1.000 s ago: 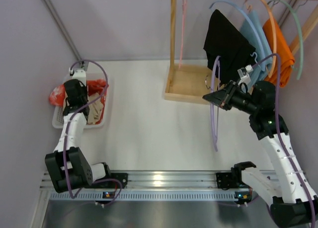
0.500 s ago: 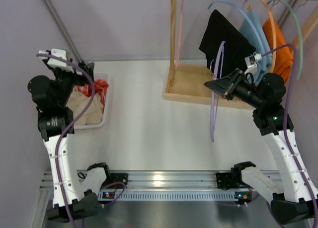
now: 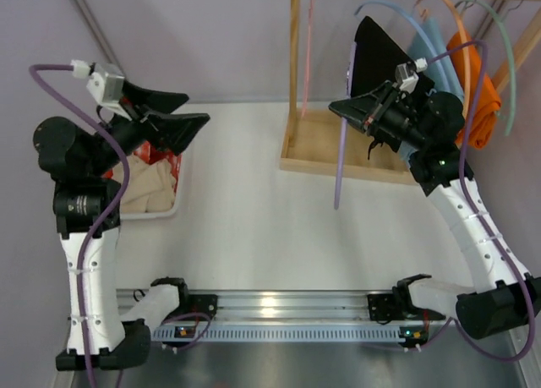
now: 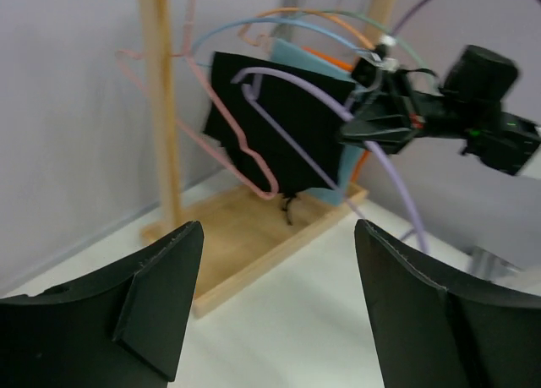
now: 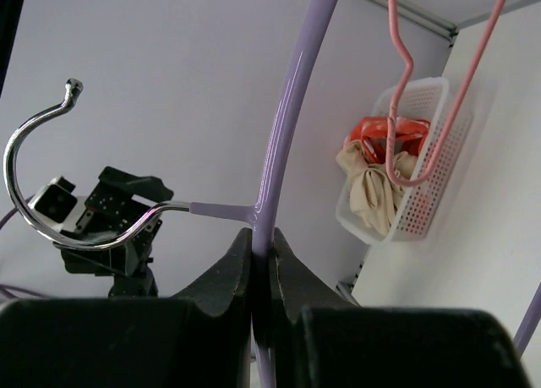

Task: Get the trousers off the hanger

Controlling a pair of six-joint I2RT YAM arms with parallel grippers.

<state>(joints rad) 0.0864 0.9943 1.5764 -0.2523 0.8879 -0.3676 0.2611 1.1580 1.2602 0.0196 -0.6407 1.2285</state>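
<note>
The cream-beige trousers [image 3: 145, 188] lie bunched in the white basket [image 3: 166, 210] at the left; they also show in the right wrist view [image 5: 370, 194]. The lavender hanger [image 3: 340, 164] is bare and hangs in the air beside the rack. My right gripper [image 3: 338, 109] is shut on its rod just below the metal hook [image 5: 262, 236]. The hanger also shows in the left wrist view [image 4: 382, 164]. My left gripper [image 3: 196, 107] is open and empty, raised above the basket's right side and pointing toward the rack [image 4: 279, 227].
A wooden rack [image 3: 294, 67] with a tray base [image 3: 321, 144] stands at the back right. It holds a pink hanger [image 3: 308, 50], a black garment [image 3: 380, 54], light blue hangers and an orange garment [image 3: 478, 92]. A red cloth [image 3: 169, 161] lies in the basket.
My left gripper has risen out of the basket and swung right, jaws wide open. My right gripper has carried the lavender hanger up and left, toward the rack post.
</note>
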